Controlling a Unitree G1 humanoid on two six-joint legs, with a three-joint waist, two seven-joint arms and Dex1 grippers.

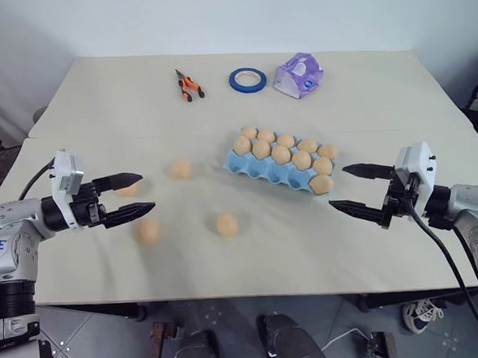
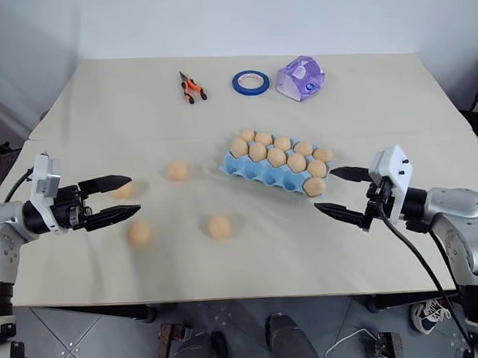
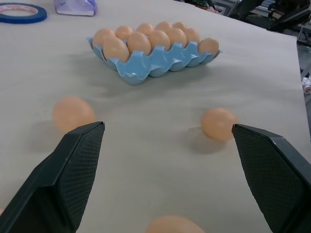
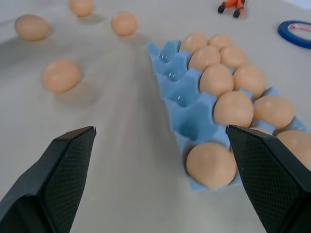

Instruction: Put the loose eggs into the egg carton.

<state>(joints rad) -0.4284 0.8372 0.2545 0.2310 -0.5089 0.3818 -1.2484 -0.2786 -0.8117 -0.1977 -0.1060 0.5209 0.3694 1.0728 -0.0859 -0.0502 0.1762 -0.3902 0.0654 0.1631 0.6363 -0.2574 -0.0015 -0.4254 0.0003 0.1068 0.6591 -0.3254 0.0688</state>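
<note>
On the beige tabletop [image 1: 373,244], a light blue moulded egg carton [image 1: 259,169] sits a little right of centre, lying at a slant. Pale orange-tan eggs fill its two far rows and one cup at the right end of its near row [image 1: 321,184]; the other near cups [image 4: 181,99] stand bare. Four loose eggs of the same smooth orange-tan lie on the table to the left of the carton: one [image 1: 180,169] just beside the carton's left end, one [image 1: 226,224] in front of the carton toward the table's near edge, one [image 1: 149,231] further left, and one [image 1: 127,188] partly hidden behind the left gripper's upper finger.

Left gripper [image 1: 130,194] hangs over the left part of the table with its two black fingers spread wide and nothing between them. Right gripper [image 1: 355,189] hangs just off the carton's right end, fingers likewise apart and empty, pointing toward the carton.

Along the far edge lie small orange-handled pliers [image 1: 189,85], a blue roll of tape [image 1: 248,80] and a purple-and-white packet [image 1: 297,75], all well apart from the eggs.
</note>
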